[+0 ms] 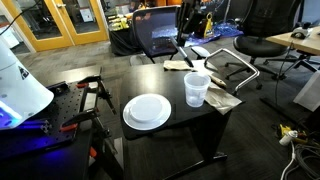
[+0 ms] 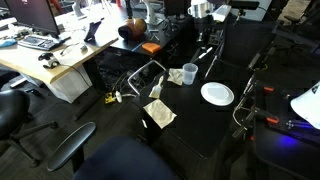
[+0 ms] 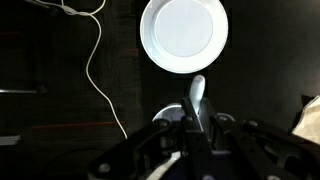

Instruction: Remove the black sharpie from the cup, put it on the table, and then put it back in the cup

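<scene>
**Exterior views.** Even, diffuse indoor light, moderately bright, with no hard shadows. The glazed doors (image 1: 55, 20) at the back are framed in orange wood and not washed out. A blue-violet glow (image 1: 15, 120) sits at the frame edge in both exterior views. The table (image 1: 180, 125) is matte black with a faint grey sheen, and surface detail is lost in the dark top. The white plate (image 1: 147, 111) is close to clipping. Resolution is low and fine detail is smeared. The foreground chair back (image 2: 120, 160) is dark and blurred.

**Wrist view.** Dim and high in contrast. The white plate (image 3: 184, 35) is bright but not blown out. The gripper (image 3: 197, 128) is a dark, unfocused silhouette along the lower edge. The corners are darkened.
</scene>
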Available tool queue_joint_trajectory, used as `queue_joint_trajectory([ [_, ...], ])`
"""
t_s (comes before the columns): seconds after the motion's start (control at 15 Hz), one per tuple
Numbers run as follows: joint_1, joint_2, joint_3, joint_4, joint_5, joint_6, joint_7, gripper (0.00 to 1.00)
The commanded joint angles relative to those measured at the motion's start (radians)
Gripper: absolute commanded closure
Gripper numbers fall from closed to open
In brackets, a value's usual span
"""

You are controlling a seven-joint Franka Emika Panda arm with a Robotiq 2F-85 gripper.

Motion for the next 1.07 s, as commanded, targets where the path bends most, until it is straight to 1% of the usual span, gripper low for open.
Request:
queue_joint_trajectory([
  [0.0, 0.023, -0.163, 0.026, -0.168, -0.015, 0.072, 0.012, 0.97],
  [0.2, 0.048, -0.229, 0.06, -0.255, -0.005, 0.147, -0.005, 0.97],
  [0.4, 0.08, -0.247, 0.1, -0.314, -0.002, 0.227, -0.029, 0.97],
  [0.73, 0.134, -0.202, 0.158, -0.369, 0.006, 0.372, -0.081, 0.97],
  [1.0, 0.148, -0.134, 0.178, -0.382, 0.041, 0.501, -0.161, 0.97],
])
